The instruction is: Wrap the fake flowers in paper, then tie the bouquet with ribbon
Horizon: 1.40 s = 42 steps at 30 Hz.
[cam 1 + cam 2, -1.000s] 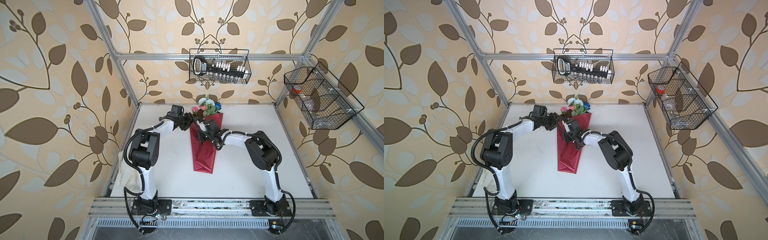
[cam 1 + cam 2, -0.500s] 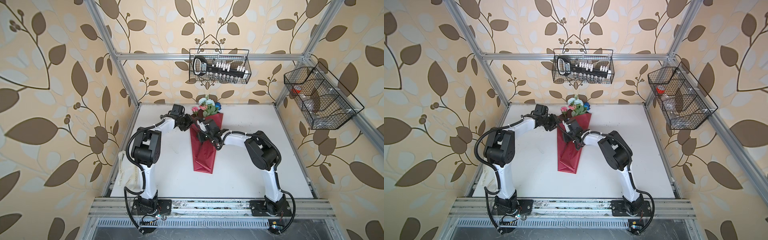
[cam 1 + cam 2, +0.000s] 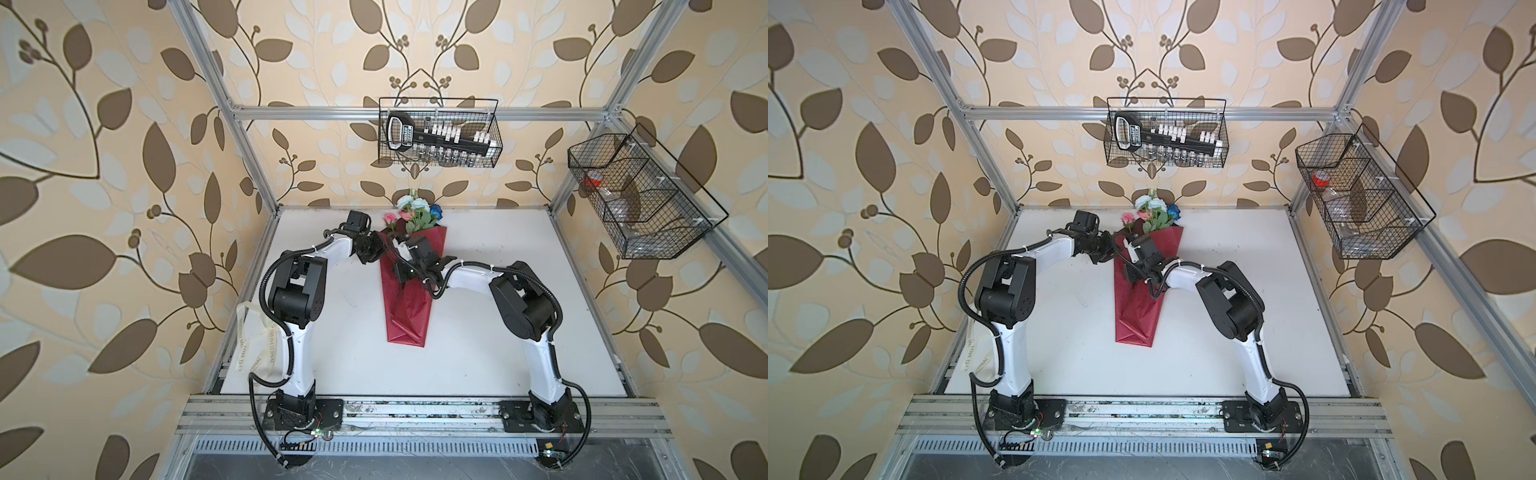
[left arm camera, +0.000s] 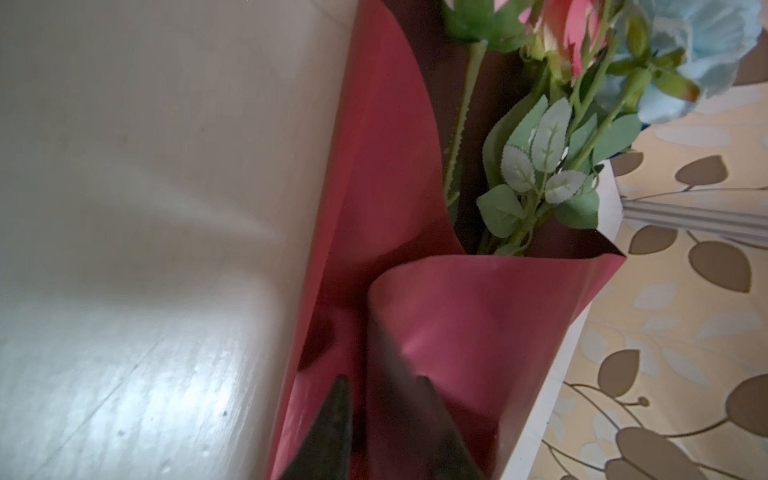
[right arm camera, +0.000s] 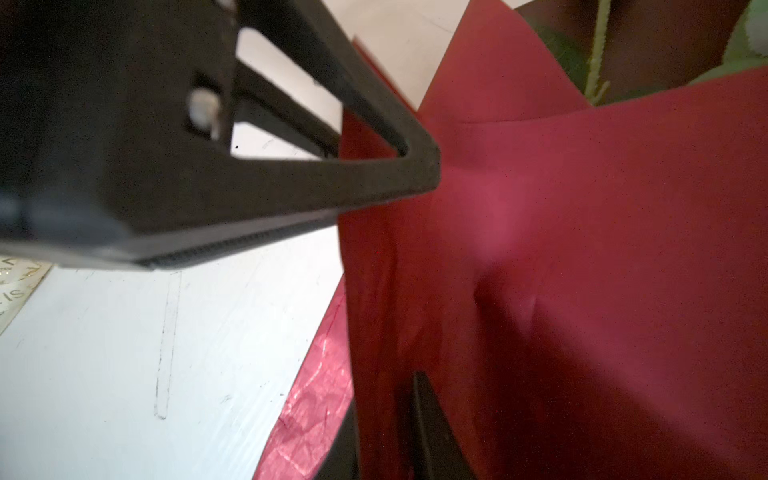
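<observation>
The bouquet of fake flowers [image 3: 415,212] [image 3: 1154,212] lies at the back of the white table [image 3: 498,332], its pink and pale-blue blooms and green leaves [image 4: 536,166] sticking out of a shiny red wrapping sheet [image 3: 409,307] [image 3: 1138,311] rolled round the stems. My left gripper [image 3: 374,253] [image 4: 382,399] is closing on the sheet's folded flap at the cone's left side. My right gripper [image 3: 402,272] [image 5: 386,415] is part open around the sheet just beside it. In the right wrist view one of the left fingers [image 5: 374,183] presses against the red sheet [image 5: 582,249]. The stems are partly hidden.
A cream printed ribbon [image 3: 253,345] [image 3: 973,353] hangs over the table's left edge beside the left arm's base. A wire basket [image 3: 438,137] with a tool set hangs on the back wall. Another wire basket [image 3: 636,199] hangs on the right wall.
My left gripper is closing on the sheet's flap; its fingers stood further apart a second ago. The right gripper and the bouquet have stayed where they were.
</observation>
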Motion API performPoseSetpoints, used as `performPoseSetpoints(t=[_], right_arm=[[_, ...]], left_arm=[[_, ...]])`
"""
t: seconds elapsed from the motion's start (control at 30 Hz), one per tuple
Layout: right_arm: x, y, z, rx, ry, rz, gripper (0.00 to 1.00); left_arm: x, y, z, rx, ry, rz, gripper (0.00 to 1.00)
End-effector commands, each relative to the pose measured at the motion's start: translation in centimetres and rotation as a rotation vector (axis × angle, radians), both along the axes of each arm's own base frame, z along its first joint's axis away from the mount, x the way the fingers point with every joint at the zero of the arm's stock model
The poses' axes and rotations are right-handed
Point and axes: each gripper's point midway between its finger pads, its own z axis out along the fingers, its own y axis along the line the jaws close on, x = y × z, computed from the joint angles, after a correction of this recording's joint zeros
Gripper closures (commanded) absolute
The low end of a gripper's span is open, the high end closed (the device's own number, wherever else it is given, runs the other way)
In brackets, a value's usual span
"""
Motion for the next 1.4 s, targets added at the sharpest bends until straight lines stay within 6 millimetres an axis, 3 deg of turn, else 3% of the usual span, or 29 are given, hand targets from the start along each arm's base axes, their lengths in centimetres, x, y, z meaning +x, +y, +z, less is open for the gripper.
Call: performPoseSetpoints(t=[0.0,0.03,0.17,0.23,0.33,0.47,0.6,0.8,0.97,1.23,1.37], right_arm=[[0.2,0.3,-0.3,0.001,0.015,0.010,0.81],[0.2,0.3,0.0,0.004,0.013,0.012,0.80],[-0.3,0.1,1.6,0.016,0.023,-0.001,0.73],[-1.0,-0.1,3.0,0.041,0.027,-0.002,0.62],[-2.3,-0.8,5.3,0.079,0.027,-0.004,0.56],[-4.8,-2.1,7.5,0.131,0.049,-0.031,0.54],[-7.3,-3.3,8.1,0.170,0.092,-0.052,0.56],[-11.2,-3.5,7.2,0.167,0.146,-0.052,0.60],[-14.7,-2.0,5.2,0.143,0.198,-0.018,0.68],[-17.6,-1.4,1.7,0.100,0.286,-0.003,0.76],[-18.0,-1.8,0.6,0.072,0.303,-0.022,0.79]], left_arm=[[1.3,-0.6,1.7,0.005,-0.060,-0.029,0.95],[1.4,-0.7,2.0,0.007,-0.070,-0.040,1.00],[1.9,-0.7,3.3,0.044,-0.133,-0.096,1.00],[2.1,-0.8,4.1,0.068,-0.176,-0.137,1.00],[2.4,-1.0,5.0,0.091,-0.228,-0.192,1.00],[2.7,-1.1,5.1,0.107,-0.248,-0.229,1.00],[2.8,-0.7,4.4,0.118,-0.238,-0.232,1.00],[3.2,-0.3,2.9,0.132,-0.231,-0.244,1.00],[3.3,0.3,1.5,0.139,-0.205,-0.236,1.00],[3.7,1.0,0.0,0.155,-0.187,-0.241,1.00],[3.8,1.5,-0.7,0.157,-0.171,-0.238,1.00]])
